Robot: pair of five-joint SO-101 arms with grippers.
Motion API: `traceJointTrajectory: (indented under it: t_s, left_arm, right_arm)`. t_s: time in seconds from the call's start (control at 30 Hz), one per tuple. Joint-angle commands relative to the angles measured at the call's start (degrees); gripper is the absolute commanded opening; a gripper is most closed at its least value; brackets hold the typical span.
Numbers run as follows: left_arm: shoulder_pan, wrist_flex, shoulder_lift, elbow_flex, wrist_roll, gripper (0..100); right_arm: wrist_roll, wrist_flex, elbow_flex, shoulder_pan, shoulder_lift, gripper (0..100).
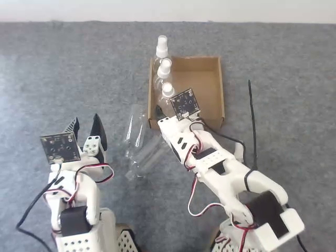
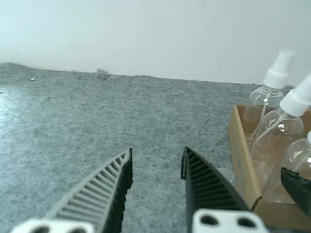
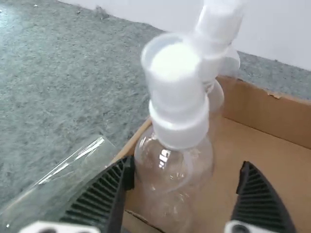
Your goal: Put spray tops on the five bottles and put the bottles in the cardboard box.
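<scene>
Left fingers (image 2: 104, 189) parted, right fingers (image 3: 99, 199) spread wide

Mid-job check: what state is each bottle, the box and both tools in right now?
Boxed bottles: upright, spray tops on.
Loose bottles: lying on the carpet, no tops visible.
Cardboard box: open-topped, partly filled.
Left tool: open, empty.
Right tool: open, straddling the nearest boxed bottle.

High view: R arm's cam board (image 1: 185, 103) hides part of box (image 1: 210, 73) floor & lower part of near bottle (image 1: 168, 90). On worktop (image 1: 52, 68), loose bottles (image 1: 137, 144) are clear, outlines blur, count uncertain. L wrist view: near bottle cut by edge. R wrist view: its base cut off, rear bottles (image 3: 218, 22) mostly behind it.
</scene>
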Motion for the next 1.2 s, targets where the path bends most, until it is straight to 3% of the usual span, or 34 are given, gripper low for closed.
traceJointTrajectory:
  t_s: [0.0, 1.0, 1.17]
  left_arm:
    - [0.00, -0.26, -1.14, -0.31, 0.18, 15]
    - [-0.35, -0.26, -1.14, -0.31, 0.09, 15]
    - [-0.35, -0.26, -1.14, -0.31, 0.09, 16]
  right_arm:
    - [-0.97, 0.40, -2.99, 0.75, -0.57, 30.4]
    - [1.67, 5.32, 1.05, 0.57, -8.84, 30.4]
    - [2.11, 11.74, 0.79, 0.57, -12.53, 30.4]
